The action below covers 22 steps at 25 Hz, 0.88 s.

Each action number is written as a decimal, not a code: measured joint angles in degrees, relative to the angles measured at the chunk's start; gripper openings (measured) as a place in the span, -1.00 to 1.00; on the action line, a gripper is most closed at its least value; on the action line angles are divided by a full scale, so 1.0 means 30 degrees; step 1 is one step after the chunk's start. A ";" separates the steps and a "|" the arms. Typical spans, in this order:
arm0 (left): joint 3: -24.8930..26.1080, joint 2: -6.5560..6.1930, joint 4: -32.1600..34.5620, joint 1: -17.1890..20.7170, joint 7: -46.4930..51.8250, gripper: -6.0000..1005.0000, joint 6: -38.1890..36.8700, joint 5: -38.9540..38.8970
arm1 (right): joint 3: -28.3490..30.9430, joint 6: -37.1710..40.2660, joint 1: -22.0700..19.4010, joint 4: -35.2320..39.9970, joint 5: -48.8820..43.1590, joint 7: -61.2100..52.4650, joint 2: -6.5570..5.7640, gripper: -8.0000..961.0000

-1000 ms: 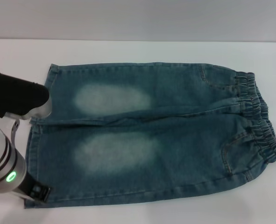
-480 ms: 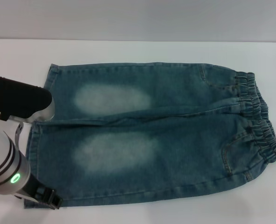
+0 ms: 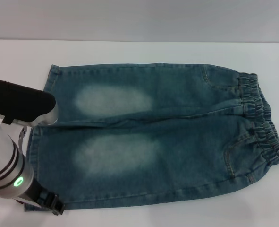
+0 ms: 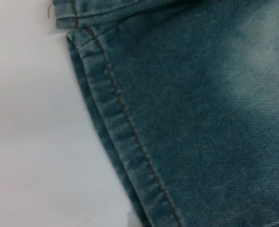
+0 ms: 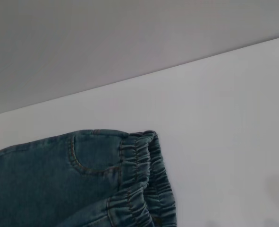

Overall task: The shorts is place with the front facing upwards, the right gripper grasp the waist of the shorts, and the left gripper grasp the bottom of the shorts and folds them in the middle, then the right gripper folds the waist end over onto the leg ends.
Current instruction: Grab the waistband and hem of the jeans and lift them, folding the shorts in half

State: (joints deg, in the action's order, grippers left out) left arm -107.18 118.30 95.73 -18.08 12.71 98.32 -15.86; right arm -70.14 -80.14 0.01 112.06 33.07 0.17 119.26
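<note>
Here you have the shorts (image 3: 158,137) lying flat and face up on the white table (image 3: 139,52), both pale faded patches showing. The waist of the shorts (image 3: 264,125) sits on the robot's right, its gathered elastic bunched and ruffled. The bottom of the shorts (image 3: 40,127) points to the left, the two straight hems side by side.

Your left gripper (image 3: 47,202) is low at the near left corner, right at the hem of the nearer leg; its silver arm covers most of it, so you cannot tell from the head view how the jaws stand. The left wrist view shows only the stitched hem lying on the table, with no fingers visible.

The right gripper appears in no view; its wrist camera looks down on the waistband's far corner.
</note>
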 joint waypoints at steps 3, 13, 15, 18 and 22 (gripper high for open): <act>-0.0010 -0.0001 -0.0206 -0.0084 -0.0031 0.68 -0.0077 -0.0073 | 0.0002 -0.0005 -0.0002 -0.0003 0.0007 0.0001 -0.0015 0.39; 0.0003 -0.0038 -0.0239 -0.0206 -0.0048 0.68 -0.0130 -0.0005 | -0.0118 -0.0007 -0.0003 -0.0090 0.0049 0.0001 -0.0028 0.38; 0.0054 -0.0053 -0.0256 -0.0186 -0.0049 0.68 -0.0138 0.0024 | -0.0131 -0.0007 -0.0003 -0.0090 0.0050 0.0000 -0.0028 0.38; 0.0075 -0.0061 -0.0305 -0.0172 -0.0050 0.68 -0.0137 0.0053 | -0.0142 -0.0007 -0.0003 -0.0090 0.0051 0.0000 -0.0028 0.38; -0.0001 -0.0061 -0.0407 -0.0268 0.0057 0.68 -0.0062 0.0137 | -0.0170 -0.0007 -0.0003 -0.0090 0.0051 0.0001 -0.0028 0.37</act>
State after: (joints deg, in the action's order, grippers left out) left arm -107.19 118.12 94.50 -18.89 12.89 98.14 -15.45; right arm -70.65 -80.16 0.00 111.79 33.23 0.17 119.18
